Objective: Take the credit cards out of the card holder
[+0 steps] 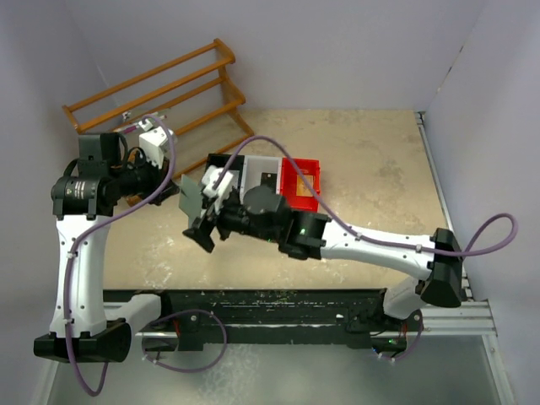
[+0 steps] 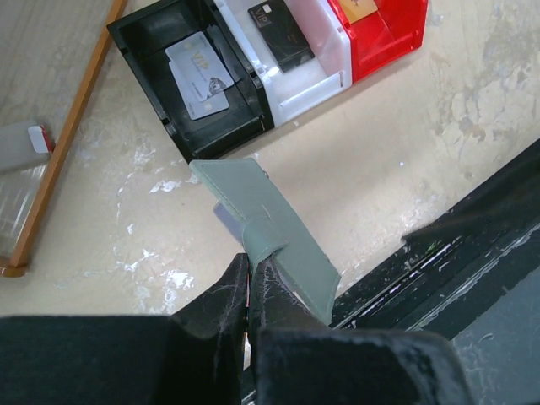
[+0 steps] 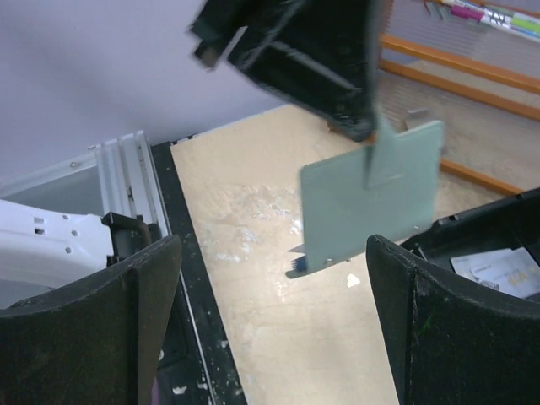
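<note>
Above the table, the left gripper is clamped on the card holder; the right gripper faces it, jaws apart. Four cards lie in bins at 12 o'clock (a bluish edge peeks out), so next, likely pinch that.

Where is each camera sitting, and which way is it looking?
Top camera: up high behind the arms, looking down on the table; the left arm and right arm show whole.
Left wrist camera: on the left arm, looking down past its left claw, shut on the card holder, toward the bins.
Right wrist camera: on the right arm, looking across the table through its open right claw toward the rack.
Shared: both wrist views show the card holder and the silvery cards.
</note>
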Motion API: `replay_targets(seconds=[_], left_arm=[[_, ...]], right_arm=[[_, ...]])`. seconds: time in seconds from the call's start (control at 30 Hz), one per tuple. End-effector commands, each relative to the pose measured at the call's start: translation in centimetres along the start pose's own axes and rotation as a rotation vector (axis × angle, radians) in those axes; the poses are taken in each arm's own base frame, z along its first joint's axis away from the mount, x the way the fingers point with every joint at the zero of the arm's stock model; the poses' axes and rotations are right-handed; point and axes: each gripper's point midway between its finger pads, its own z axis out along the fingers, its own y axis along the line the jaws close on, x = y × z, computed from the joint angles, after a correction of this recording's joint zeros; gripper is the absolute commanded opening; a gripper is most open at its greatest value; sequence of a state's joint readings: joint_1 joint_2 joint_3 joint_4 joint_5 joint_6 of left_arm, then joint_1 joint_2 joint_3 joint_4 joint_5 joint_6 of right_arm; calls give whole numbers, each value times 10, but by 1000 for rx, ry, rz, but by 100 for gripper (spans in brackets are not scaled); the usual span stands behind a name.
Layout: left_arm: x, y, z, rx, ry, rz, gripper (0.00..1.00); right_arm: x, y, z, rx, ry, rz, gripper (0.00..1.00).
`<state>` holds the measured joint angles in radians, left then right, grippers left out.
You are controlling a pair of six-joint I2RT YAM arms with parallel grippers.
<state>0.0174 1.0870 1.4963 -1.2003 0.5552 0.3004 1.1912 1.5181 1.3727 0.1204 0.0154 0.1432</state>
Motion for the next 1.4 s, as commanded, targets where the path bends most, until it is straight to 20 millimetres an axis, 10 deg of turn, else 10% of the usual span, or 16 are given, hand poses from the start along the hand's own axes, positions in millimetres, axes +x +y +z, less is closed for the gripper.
replay_targets(seconds=[0.0,0.53,0.77,0.87,0.93,1.07,1.13,1.37], left_arm=[[-26,-6,-13,-9,-76,-47,0],[-36,-16,-23,9,-99,-79,0],[-43,-22,-30,23,-124,-73,0],[-45,-22,-32,24,-135,-56,0],[-47,-21,-32,23,-142,-36,11],[-52,-29,-39,48,-175,37,81],[-51,-36,-43,71,-190,78,99],[-29,-59,-39,215,-157,160,99]], right_arm=[[-30,-9,8,220,-156,-118,92],[-16,-15,54,451,-125,-143,82],[-6,-24,44,492,-60,-161,1],[-9,-20,36,425,-57,-170,0],[-15,-19,29,331,-51,-133,0],[-18,-17,15,39,-19,7,0],[-18,-16,4,-82,-9,34,0],[-20,7,-37,-513,75,83,0]])
